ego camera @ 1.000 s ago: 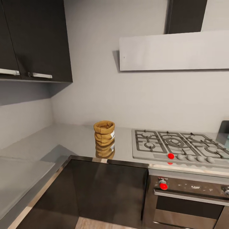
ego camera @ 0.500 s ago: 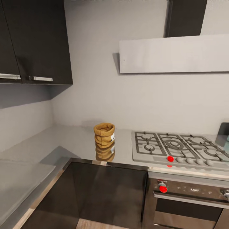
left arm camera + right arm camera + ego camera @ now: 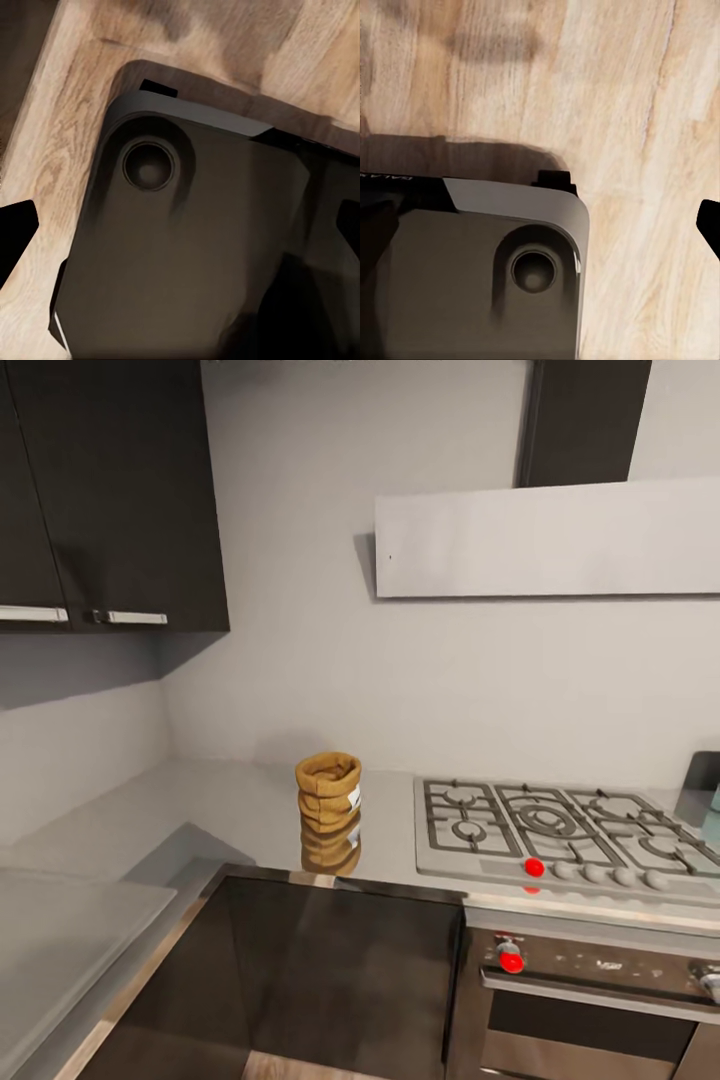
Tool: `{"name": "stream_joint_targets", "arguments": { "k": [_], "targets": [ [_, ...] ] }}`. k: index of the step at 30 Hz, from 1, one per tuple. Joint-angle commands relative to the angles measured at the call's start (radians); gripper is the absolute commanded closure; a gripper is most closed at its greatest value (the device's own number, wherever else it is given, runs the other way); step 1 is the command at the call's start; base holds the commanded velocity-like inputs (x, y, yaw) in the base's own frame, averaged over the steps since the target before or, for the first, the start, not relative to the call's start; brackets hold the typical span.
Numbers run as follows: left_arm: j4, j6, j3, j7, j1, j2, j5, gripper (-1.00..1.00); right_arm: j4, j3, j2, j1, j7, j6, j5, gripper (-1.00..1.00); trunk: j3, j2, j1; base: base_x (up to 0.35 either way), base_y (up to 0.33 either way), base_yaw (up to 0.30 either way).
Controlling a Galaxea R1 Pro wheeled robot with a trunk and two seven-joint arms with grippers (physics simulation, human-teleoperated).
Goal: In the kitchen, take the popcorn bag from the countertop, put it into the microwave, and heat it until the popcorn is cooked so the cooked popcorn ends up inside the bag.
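Popcorn bag [image 3: 328, 790], tan and crumpled with a thick rolled rim and a small white label on its side, stands upright on the steel-grey counter [image 3: 230, 810], its reflection showing in the glossy slab in front of it. Going from the left of the head view: dark wall cabinets [image 3: 110, 490] with silver bar handles hang above the corner where the counter turns, and a near stretch of counter runs along the left edge. The bag sits near the counter's front edge, above a dark cabinet front [image 3: 340, 970], just left of the gas hob [image 3: 560, 835] and apart from it. The hob has ridged grates, a row of grey knobs and one red knob [image 3: 535, 867]. Below it is a dark oven [image 3: 590, 1000] with a bar handle and another red knob. A pale grey hood [image 3: 550, 540] juts from the wall over the hob. At the far right edge a sliver of a dark object shows, too cropped to tell. The left wrist view looks down on the robot's dark base [image 3: 187, 247] over light wood floor [image 3: 67, 150]; dark tips sit at both side edges, so those jaws look spread wide. The right wrist view shows the same base and floor [image 3: 645, 112], with dark tips at both side edges; those jaws look spread wide too
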Motion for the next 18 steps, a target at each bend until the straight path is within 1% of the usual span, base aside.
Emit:
{"name": "stream_joint_targets", "arguments": {
  "k": [1, 15, 18],
  "targets": [
    [-0.001, -0.001, 0.003, 0.001, 0.000, 0.000, 0.002, -1.00, 0.003, -0.008, -0.001, -0.001, 0.001, -0.006, 0.007, -1.00, 0.002, 0.007, -0.004, 0.000, 0.000, 0.000],
    [-0.001, -0.001, 0.004, 0.001, 0.000, 0.001, 0.002, -1.00, 0.003, -0.008, -0.003, -0.001, 0.001, -0.011, 0.007, -1.00, 0.046, 0.105, -0.058, 0.000, 0.000, 0.000],
    [-0.001, -0.001, 0.003, 0.001, 0.000, 0.001, 0.002, -1.00, 0.003, -0.008, -0.003, -0.001, 0.002, 0.002, 0.006, -1.00, 0.055, 0.126, -0.069, 0.000, 0.000, 0.000]
  ]
}}
